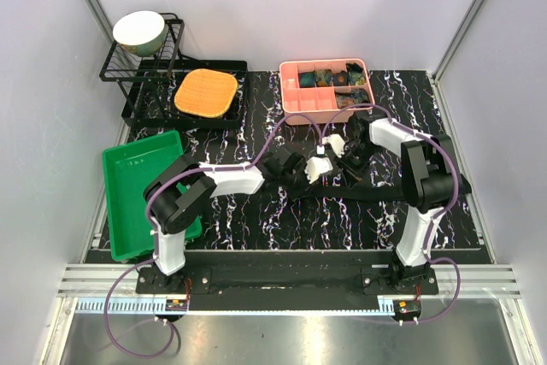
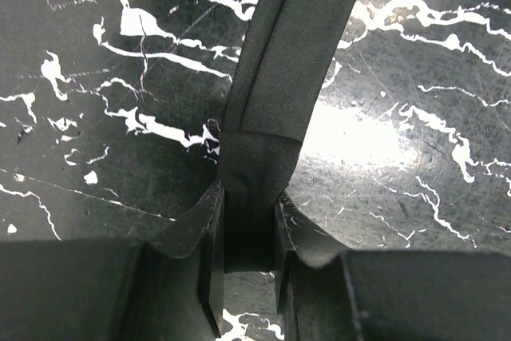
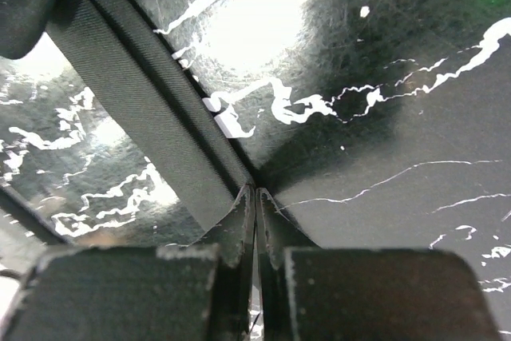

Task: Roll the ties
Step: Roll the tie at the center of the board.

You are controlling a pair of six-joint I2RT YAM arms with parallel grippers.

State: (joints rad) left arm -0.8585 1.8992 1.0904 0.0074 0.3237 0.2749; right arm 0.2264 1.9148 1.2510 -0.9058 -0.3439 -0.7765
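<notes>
In the middle of the frame a dark tie [image 2: 279, 77] lies stretched on the marbled desk [image 1: 256, 211]. The left hand [image 2: 247, 229] grasps it, cloth pinched between its fingers. The right hand [image 3: 255, 213] is clenched tight at the tie's edge; whether it catches cloth I cannot tell. A pink box [image 1: 285, 91] sits upper middle.

Marbled table [image 1: 256, 220]: green tray [image 1: 128, 181], pink bin [image 1: 291, 96], rack [image 1: 109, 68], tie [image 2: 279, 77].

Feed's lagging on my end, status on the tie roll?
Copy: left gripper shut on black tie; right gripper shut at its edge, hold unclear. Tie flat on table, not yet rolled. Nothing blocking in view.
</notes>
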